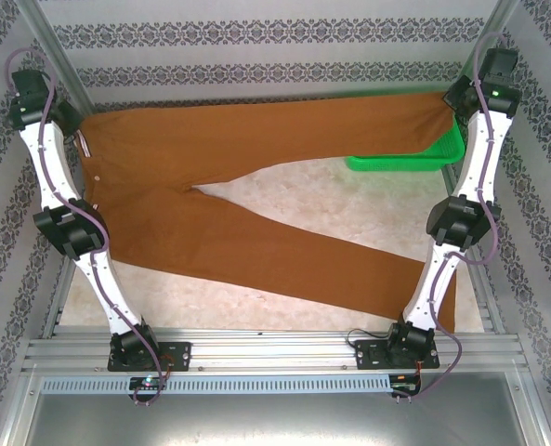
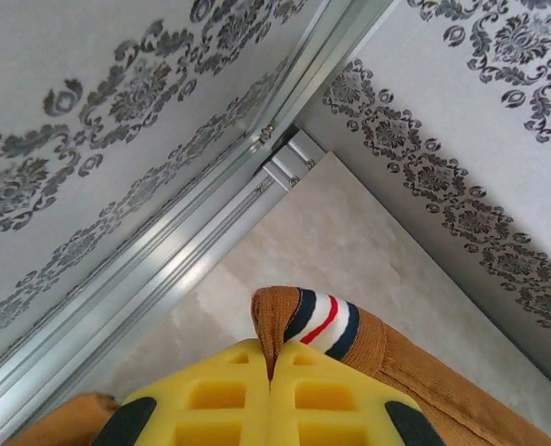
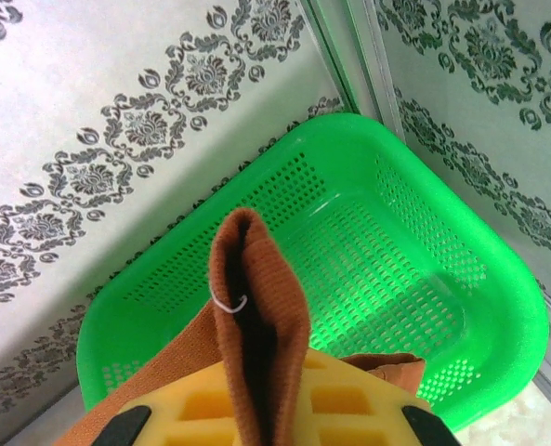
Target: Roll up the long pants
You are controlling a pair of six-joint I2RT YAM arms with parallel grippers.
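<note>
The long pants (image 1: 256,139) are rust-brown and are held up off the table along their far edge, between my grippers, waist at the left and legs running right. One leg stretches along the far side; the other slants toward the near right corner (image 1: 433,293). My left gripper (image 1: 68,121) is at the far left, shut on the waistband corner. In the left wrist view its yellow fingers (image 2: 219,395) pinch the cloth beside a navy, white and red striped inner band (image 2: 329,321). My right gripper (image 1: 456,100) is shut on the hem of the far leg (image 3: 256,279), which stands folded between the pads above the basket.
A green perforated basket (image 1: 400,160) sits at the far right, partly under the far leg, and lies directly beneath my right gripper (image 3: 396,242). Patterned walls and aluminium frame rails (image 2: 210,232) enclose the table closely on the left, right and far sides.
</note>
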